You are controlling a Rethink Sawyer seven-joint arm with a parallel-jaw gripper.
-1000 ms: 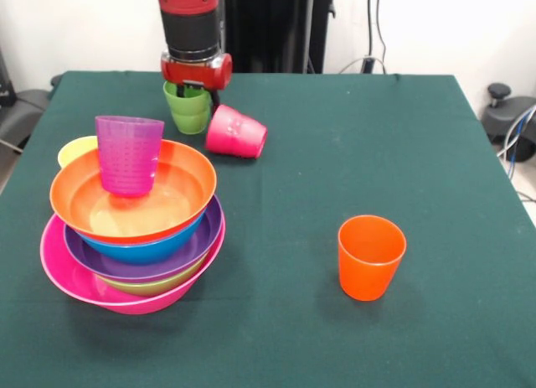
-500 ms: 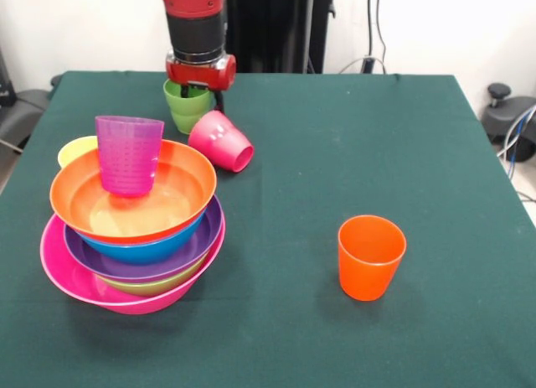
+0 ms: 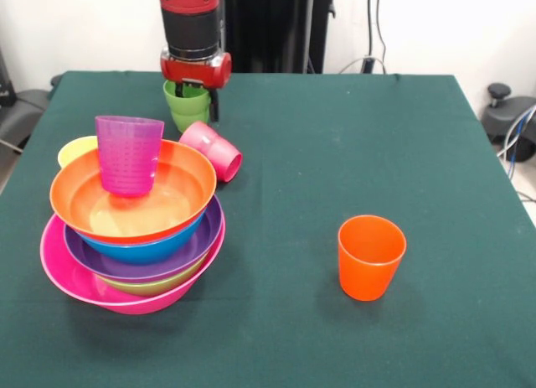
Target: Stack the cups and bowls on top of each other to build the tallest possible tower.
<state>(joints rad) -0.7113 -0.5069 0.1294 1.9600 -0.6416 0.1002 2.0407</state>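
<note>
Stack of bowls (image 3: 134, 237) standing on the green table (image 3: 352, 137): pink bowl (image 3: 75, 279) lowest, then green bowl (image 3: 159, 283) only showing as a thin edge, purple bowl (image 3: 180, 254), blue bowl (image 3: 155, 250) and orange bowl (image 3: 134, 199) on top, each one nested in the one below. Purple cup (image 3: 129, 153) standing upright inside the orange bowl, mouth up, leaning a little against the far-left wall. Behind the stack, at its left far side, a yellow cup (image 3: 75, 149), mostly hidden by the orange bowl. Just beyond the stack's right rim, a red cup (image 3: 212, 151) lying on its side, looking pink here, open mouth turned to the right and toward the camera, close to the orange bowl's rim; cannot tell if touching. Farther behind the stack, a green cup (image 3: 188, 107) upright, with the gripper (image 3: 196, 90) directly at it, one finger reaching down into the mouth, another dark finger outside at the right wall. Not closed on the cup's wall. Orange cup (image 3: 370, 256) well apart from the stack, to its right, upright and alone.
</note>
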